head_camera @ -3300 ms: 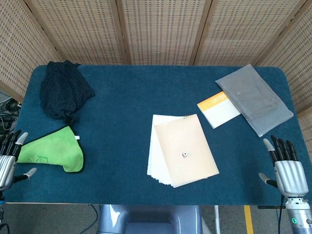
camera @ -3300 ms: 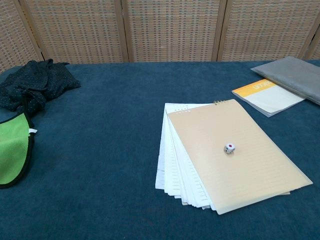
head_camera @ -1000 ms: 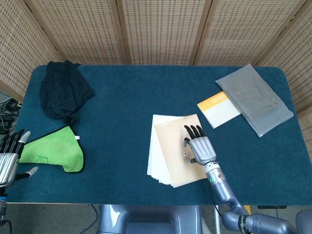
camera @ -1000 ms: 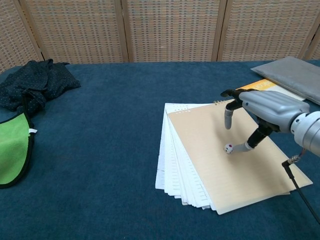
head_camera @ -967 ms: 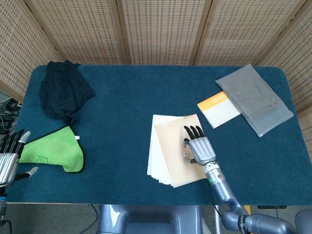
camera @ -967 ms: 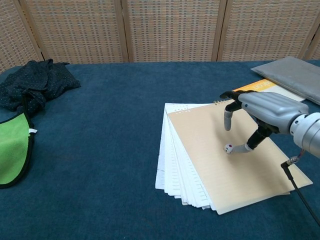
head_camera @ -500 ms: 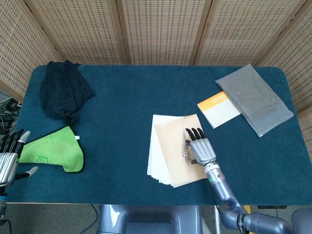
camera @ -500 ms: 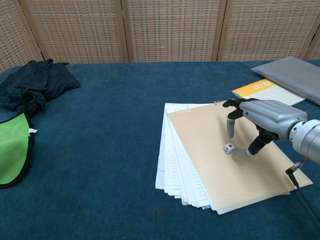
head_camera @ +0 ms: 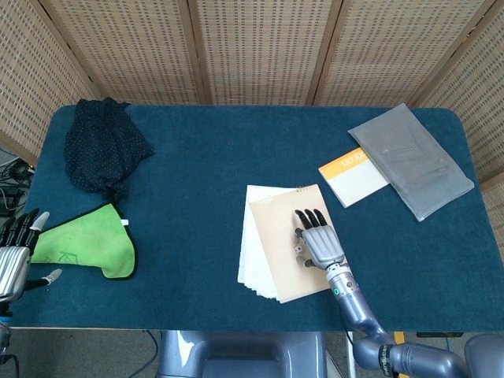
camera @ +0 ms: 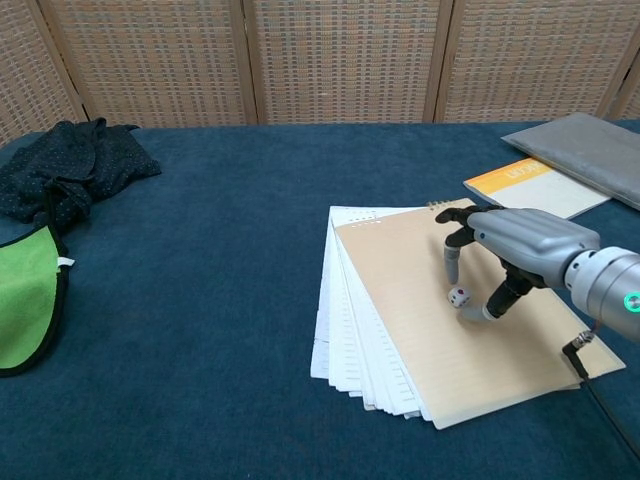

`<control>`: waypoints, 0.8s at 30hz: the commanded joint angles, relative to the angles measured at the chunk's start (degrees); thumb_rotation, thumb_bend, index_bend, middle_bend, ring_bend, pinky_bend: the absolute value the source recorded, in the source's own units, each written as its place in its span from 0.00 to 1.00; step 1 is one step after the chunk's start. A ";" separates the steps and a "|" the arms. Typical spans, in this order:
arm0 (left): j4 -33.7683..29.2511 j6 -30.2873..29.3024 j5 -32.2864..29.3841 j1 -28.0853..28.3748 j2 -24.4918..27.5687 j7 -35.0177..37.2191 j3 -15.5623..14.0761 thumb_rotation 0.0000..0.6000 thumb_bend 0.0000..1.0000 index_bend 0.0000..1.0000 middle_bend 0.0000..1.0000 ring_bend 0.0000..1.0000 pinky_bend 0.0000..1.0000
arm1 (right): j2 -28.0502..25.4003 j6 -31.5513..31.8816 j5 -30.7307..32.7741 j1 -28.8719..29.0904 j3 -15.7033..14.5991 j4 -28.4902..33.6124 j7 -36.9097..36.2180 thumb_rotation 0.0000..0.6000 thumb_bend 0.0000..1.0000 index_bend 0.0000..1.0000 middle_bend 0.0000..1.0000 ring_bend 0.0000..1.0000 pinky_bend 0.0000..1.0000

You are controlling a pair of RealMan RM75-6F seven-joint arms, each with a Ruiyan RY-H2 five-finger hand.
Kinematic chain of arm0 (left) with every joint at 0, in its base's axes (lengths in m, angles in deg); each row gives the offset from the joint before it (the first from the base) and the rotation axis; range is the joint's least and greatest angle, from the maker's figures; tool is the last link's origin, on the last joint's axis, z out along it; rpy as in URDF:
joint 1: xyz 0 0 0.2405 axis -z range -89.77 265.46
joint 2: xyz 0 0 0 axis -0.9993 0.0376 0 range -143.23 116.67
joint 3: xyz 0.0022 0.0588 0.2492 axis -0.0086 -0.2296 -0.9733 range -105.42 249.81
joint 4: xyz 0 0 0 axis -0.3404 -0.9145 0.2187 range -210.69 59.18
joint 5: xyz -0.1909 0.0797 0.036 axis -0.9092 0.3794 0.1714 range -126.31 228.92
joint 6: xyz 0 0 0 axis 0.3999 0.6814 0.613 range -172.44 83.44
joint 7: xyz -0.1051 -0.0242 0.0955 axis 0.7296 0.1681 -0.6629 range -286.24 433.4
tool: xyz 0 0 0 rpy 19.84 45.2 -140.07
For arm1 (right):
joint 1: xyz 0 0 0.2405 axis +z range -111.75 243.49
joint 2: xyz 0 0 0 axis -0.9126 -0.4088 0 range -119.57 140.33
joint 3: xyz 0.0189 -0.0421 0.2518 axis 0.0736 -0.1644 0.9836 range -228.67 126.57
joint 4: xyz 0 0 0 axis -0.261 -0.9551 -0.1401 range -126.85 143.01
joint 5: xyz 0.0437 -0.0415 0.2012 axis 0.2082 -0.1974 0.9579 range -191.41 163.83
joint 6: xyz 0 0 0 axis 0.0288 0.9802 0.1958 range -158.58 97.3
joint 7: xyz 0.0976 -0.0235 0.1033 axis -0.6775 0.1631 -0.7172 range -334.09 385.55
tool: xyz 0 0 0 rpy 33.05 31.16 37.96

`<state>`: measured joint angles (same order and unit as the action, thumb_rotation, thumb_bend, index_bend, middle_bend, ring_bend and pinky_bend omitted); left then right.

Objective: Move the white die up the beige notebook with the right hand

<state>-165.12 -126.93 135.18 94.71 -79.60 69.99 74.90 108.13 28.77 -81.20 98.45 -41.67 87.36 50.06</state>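
The desk (head_camera: 220, 157) in front of me is covered in dark blue cloth, with wicker screens behind it. At its far left lies a bundled dark dotted cloth (head_camera: 106, 142), and nearer me on that side a green cloth (head_camera: 87, 248). At the far right a grey pouch (head_camera: 409, 157) overlaps an orange-and-white booklet (head_camera: 350, 175).

The beige notebook (camera: 400, 290) lies right of the middle, its spiral edge on the far side and its long axis running from near to far, tilted a little; white loose sheets (camera: 330, 340) fan out from under its left edge.

My right hand (camera: 510, 255) hangs over the notebook, palm down, fingers (camera: 451, 262) curved downward and apart, holding nothing. My left hand (head_camera: 14, 256) is held above the near left edge of the desk, fingers spread, well apart from everything that matters, so the right is clearly the nearer one.

The white die (camera: 459, 296) sits on the notebook's cover about halfway along it. It lies just left of my right hand, between a hanging finger on its far side and my thumb on its near right; I cannot tell whether either touches it. I judge the thumb and finger are placed to pinch it and move it toward the spiral edge.
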 commanded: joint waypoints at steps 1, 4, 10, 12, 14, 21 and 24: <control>0.04 0.00 0.04 0.01 0.02 0.08 -0.01 1.00 0.00 0.00 0.00 0.00 0.00 | 0.13 -0.25 0.27 0.20 0.11 -0.32 -0.13 1.00 0.43 0.53 0.14 0.00 0.04; 0.09 0.02 -0.03 0.03 0.03 0.21 0.03 1.00 0.00 0.00 0.00 0.00 0.00 | 0.29 -0.46 0.39 0.43 0.05 -0.55 -0.13 1.00 0.49 0.55 0.15 0.00 0.04; 0.17 0.39 -0.14 0.17 -0.01 0.29 -0.03 1.00 0.00 0.00 0.00 0.00 0.00 | 0.58 -0.04 0.70 0.55 -0.05 0.10 0.45 1.00 0.55 0.56 0.16 0.00 0.04; 0.19 0.40 -0.19 0.17 -0.01 0.32 -0.02 1.00 0.00 0.00 0.00 0.00 0.00 | 0.60 0.12 0.97 0.54 -0.11 0.33 0.86 1.00 0.55 0.55 0.15 0.00 0.04; 0.20 0.39 -0.20 0.16 -0.01 0.38 -0.02 1.00 0.00 0.00 0.00 0.00 0.00 | 0.50 0.19 1.16 0.58 -0.06 0.57 1.06 1.00 0.55 0.55 0.15 0.00 0.04; 0.29 0.34 -0.21 0.16 -0.01 0.53 -0.01 1.00 0.00 0.00 0.00 0.00 0.00 | -1.79 1.82 0.62 1.39 1.76 3.76 2.39 1.00 0.54 0.54 0.14 0.00 0.04; 0.31 0.24 -0.31 0.12 0.02 0.63 0.06 1.00 0.00 0.00 0.00 0.00 0.00 | -3.93 3.01 0.49 2.04 3.72 6.37 3.39 1.00 0.54 0.54 0.14 0.00 0.04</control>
<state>-164.81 -126.68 134.88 94.83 -79.58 70.60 74.95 105.33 31.06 -80.59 100.06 -39.02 92.45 52.82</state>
